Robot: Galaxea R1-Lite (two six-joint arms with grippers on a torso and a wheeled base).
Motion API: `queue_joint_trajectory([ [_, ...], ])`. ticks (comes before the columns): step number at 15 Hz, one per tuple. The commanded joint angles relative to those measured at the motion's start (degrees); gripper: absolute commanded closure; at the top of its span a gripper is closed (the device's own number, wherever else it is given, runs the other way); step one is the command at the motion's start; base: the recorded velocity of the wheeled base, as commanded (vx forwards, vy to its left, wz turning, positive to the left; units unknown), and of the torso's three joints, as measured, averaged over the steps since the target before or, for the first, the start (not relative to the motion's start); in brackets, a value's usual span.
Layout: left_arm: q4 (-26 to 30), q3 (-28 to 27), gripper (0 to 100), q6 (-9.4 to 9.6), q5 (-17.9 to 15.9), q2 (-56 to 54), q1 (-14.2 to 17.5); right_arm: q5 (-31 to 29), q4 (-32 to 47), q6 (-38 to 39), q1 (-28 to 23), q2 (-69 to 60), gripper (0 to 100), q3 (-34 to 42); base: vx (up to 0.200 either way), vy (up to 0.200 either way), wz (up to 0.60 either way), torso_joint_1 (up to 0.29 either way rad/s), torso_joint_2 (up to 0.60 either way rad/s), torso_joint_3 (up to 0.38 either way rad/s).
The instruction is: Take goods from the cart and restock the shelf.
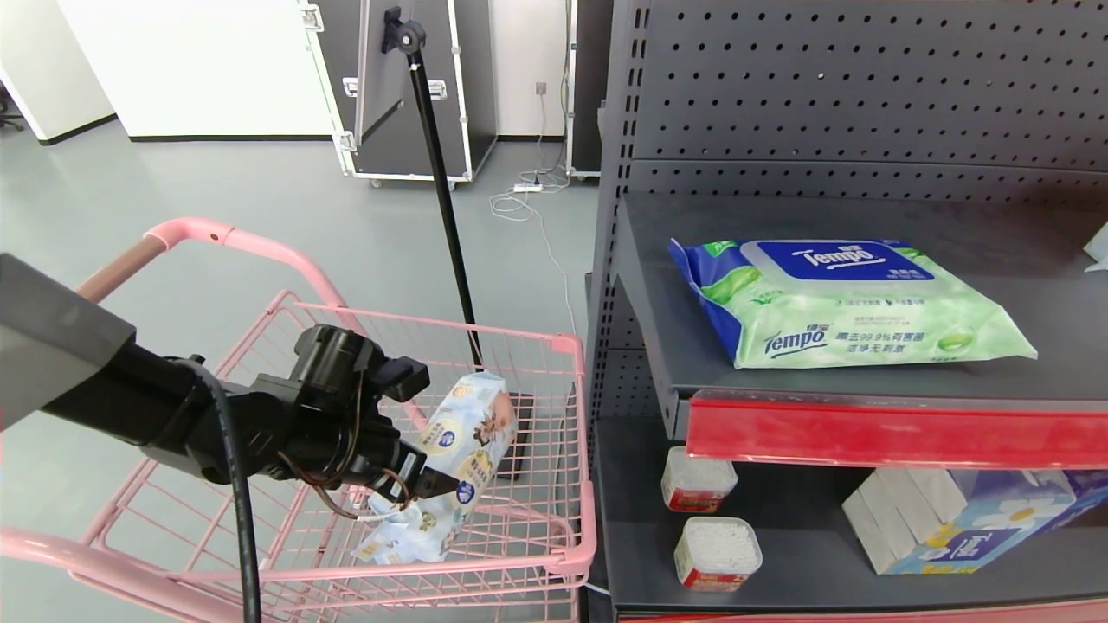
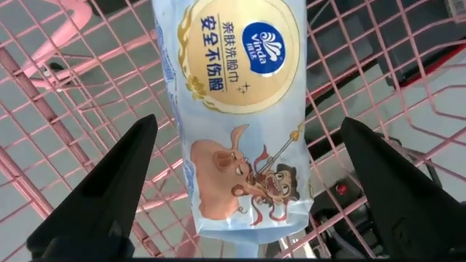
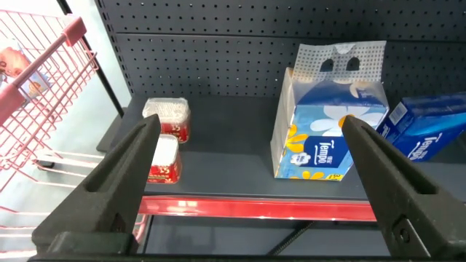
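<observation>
Left tool (image 2: 249, 124), open, straddles wipes pack (image 1: 472, 433) leaning lengthwise upward in cart (image 1: 485, 330).

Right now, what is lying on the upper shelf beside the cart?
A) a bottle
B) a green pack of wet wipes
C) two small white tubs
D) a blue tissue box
B: the green wipes pack lies flat on the upper shelf; the tubs and tissues sit one level lower.

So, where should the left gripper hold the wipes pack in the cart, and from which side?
I would grip the pack across its narrow middle, coming from its printed face. It lies tilted in the cart, long and slim, and the open fingers of the left gripper straddle both long edges.
</observation>
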Motion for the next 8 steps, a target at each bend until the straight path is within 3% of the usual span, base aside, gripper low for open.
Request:
queue_joint_trajectory([
  [1, 0.01, -0.73, 0, -0.03, 0.18, 2.18, -0.53, -0.06, 0.02, -0.04, 0.01, 0.04, 0, 0.00, 0.000, 0.000, 0.00, 0.000, 0.00, 0.000],
  [8, 0.10, -4.51, 0, -0.12, 0.97, 8.15, -2.46, 0.03, 0.02, -0.04, 0.01, 0.04, 0, 0.00, 0.000, 0.000, 0.00, 0.000, 0.00, 0.000],
])
